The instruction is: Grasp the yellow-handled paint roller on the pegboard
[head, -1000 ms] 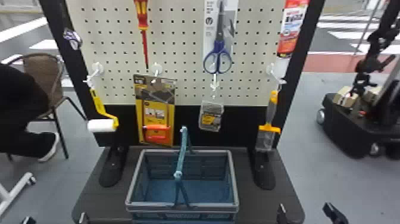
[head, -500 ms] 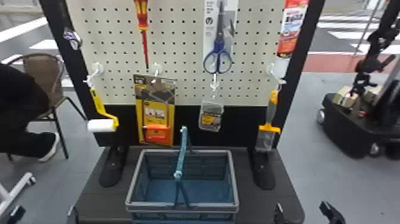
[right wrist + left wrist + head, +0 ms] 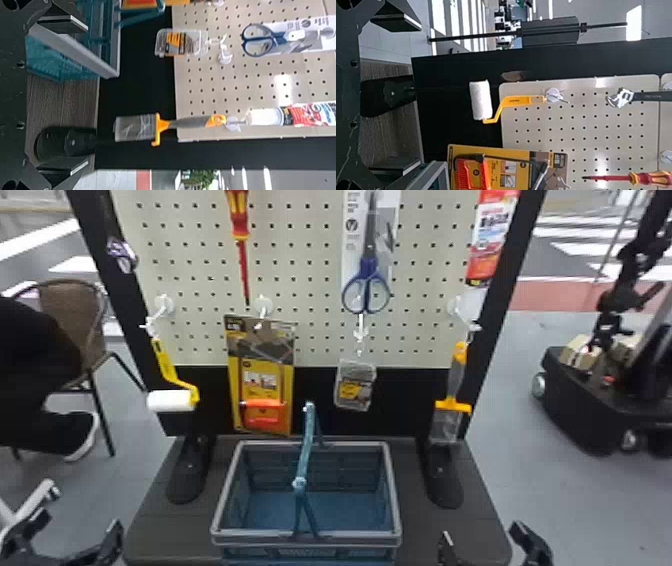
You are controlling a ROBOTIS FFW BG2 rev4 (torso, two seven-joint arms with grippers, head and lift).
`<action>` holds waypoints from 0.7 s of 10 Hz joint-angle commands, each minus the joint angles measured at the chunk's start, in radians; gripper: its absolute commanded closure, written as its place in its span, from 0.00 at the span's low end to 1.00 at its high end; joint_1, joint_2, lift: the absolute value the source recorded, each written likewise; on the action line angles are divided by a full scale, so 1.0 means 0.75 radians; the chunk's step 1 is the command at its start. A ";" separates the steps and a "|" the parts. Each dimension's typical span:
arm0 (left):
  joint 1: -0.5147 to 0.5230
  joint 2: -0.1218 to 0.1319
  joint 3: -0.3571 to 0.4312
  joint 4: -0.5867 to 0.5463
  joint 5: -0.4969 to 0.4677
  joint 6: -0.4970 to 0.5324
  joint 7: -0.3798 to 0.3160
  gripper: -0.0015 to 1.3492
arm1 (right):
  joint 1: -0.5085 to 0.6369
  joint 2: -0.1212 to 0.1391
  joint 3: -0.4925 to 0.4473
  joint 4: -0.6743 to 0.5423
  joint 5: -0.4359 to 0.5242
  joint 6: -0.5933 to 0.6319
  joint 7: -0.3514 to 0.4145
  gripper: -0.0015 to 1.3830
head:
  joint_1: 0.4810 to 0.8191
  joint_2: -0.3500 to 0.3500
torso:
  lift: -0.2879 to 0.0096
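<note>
roller: the yellow-handled paint roller (image 3: 170, 400) hangs from a white hook at the left edge of the pegboard (image 3: 300, 265) (handle up, white sleeve down); untouched | left gripper (image 3: 75, 532): low at the table (image 3: 165, 530)'s front-left corner; fingers spread, empty | right gripper (image 3: 480, 535): front-right corner; likewise spread, empty

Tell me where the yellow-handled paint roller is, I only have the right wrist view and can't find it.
Observer: The paint roller hangs from a white hook at the pegboard's left edge.
Operator: Which claw is nearer?
Observer: The left claw, open, low by the table's front left corner.
Operator: Anything touching the roller?
Observer: No; the yellow package hangs apart, to its right.
</note>
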 commanded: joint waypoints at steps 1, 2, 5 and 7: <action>-0.069 0.027 0.028 0.081 0.031 -0.004 -0.025 0.09 | -0.004 -0.011 0.038 -0.016 -0.027 0.013 0.030 0.09 | 0.20 0.50 | 0.63; -0.115 0.039 0.043 0.120 0.052 0.002 -0.052 0.09 | -0.007 -0.023 0.056 -0.029 -0.043 0.028 0.048 0.09 | 0.20 0.50 | 0.63; -0.310 0.119 0.043 0.182 0.041 0.174 -0.199 0.09 | -0.004 -0.027 0.060 -0.052 -0.059 0.046 0.097 0.09 | 0.20 0.50 | 0.63; -0.461 0.162 0.037 0.313 0.052 0.227 -0.279 0.09 | -0.027 -0.035 0.083 -0.042 -0.066 0.056 0.132 0.09 | 0.20 0.50 | 0.63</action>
